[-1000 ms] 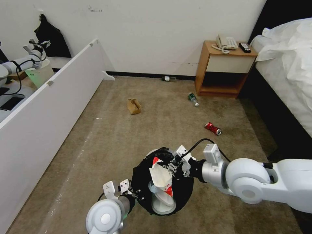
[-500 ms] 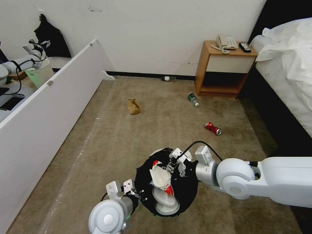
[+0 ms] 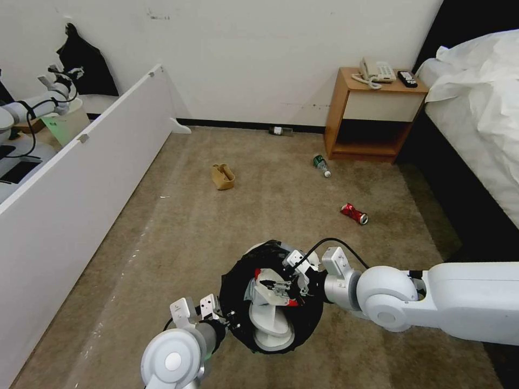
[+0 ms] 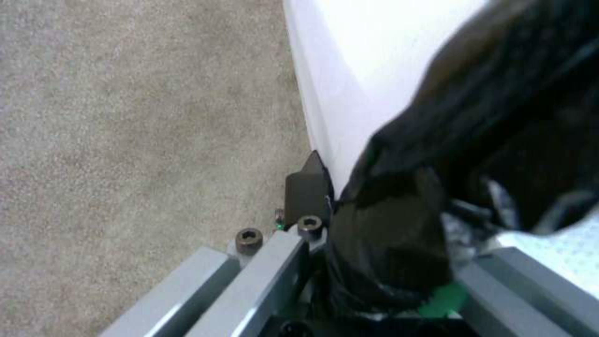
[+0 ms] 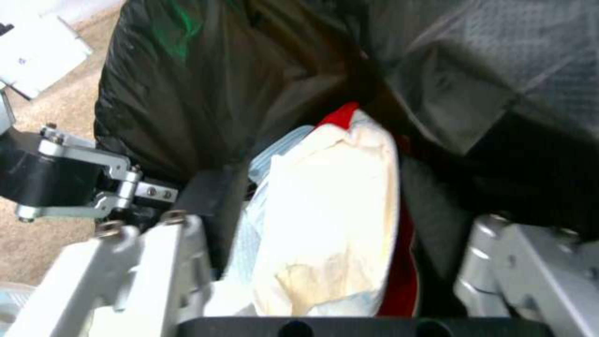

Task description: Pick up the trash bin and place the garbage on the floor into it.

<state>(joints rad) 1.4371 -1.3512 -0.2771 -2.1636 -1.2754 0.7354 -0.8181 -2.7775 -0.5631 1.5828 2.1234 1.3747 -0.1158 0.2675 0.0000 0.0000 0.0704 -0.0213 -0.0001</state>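
Note:
The trash bin [image 3: 238,292], white with a black bag over its rim, hangs tilted just above the floor [image 3: 205,237]. My left gripper [image 3: 226,316] is shut on its near rim, and the black bag [image 4: 399,243] is pinched between its fingers. My right gripper [image 3: 274,283] reaches inside the bin mouth, open, its fingers [image 5: 156,262] spread either side of a white and red packet [image 5: 331,206]. That packet lies on a white slipper [image 3: 270,327]. Garbage on the carpet: a brown paper bag [image 3: 223,176], a green-labelled bottle [image 3: 321,164], a red can [image 3: 354,213] and a bottle [image 3: 281,131] by the wall.
A long white panel [image 3: 81,178] runs along the left side. A wooden nightstand [image 3: 373,116] with a phone stands at the far wall. The bed [image 3: 476,108] fills the right side, with a dark base beside the can. Open carpet lies between me and the litter.
My right gripper has gone down from above the rim into the bin, and the white and red packet now lies inside. The bin and left gripper shifted slightly.

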